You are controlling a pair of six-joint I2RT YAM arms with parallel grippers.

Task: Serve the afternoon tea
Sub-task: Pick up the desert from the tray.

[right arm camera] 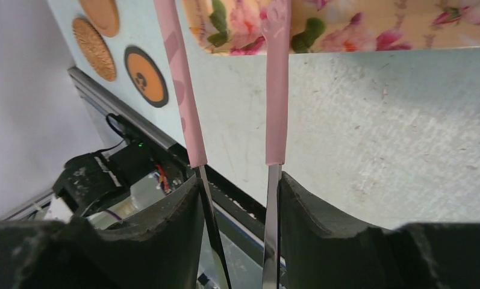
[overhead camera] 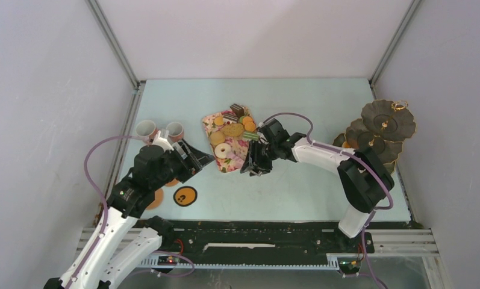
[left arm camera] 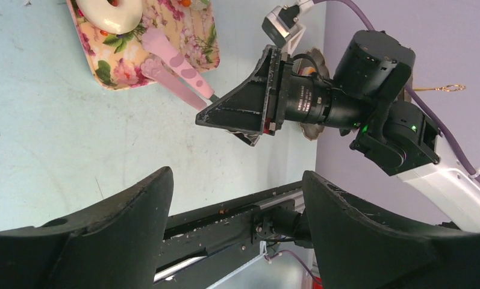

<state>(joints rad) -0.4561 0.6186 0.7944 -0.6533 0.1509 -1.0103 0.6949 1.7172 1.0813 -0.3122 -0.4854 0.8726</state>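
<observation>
Stand (overhead camera: 386, 123): far right by the wall, three dark tiers. Looks stiff and top-heavy, best left where it sits.
Tray (left arm camera: 192, 42): centre, piled with treats (overhead camera: 232, 128).
Mugs (overhead camera: 146, 129): far left, two show plainly beyond the left arm. Hard, glazed, likely slick; take by wall or rim.
Coasters (overhead camera: 185, 195): near left, flat and thin, awkward to lift.
Treats judged light, crumbly, easily crushed. Donut (left arm camera: 114, 12) sits at the near tray corner; pinch gently across the ring.
Tongs (right arm camera: 276, 90): springy, tips at the tray's near edge, handles clamped between the right gripper's (right arm camera: 237, 198) fingers.
Left gripper (left arm camera: 236, 180): fingers wide apart, empty.
</observation>
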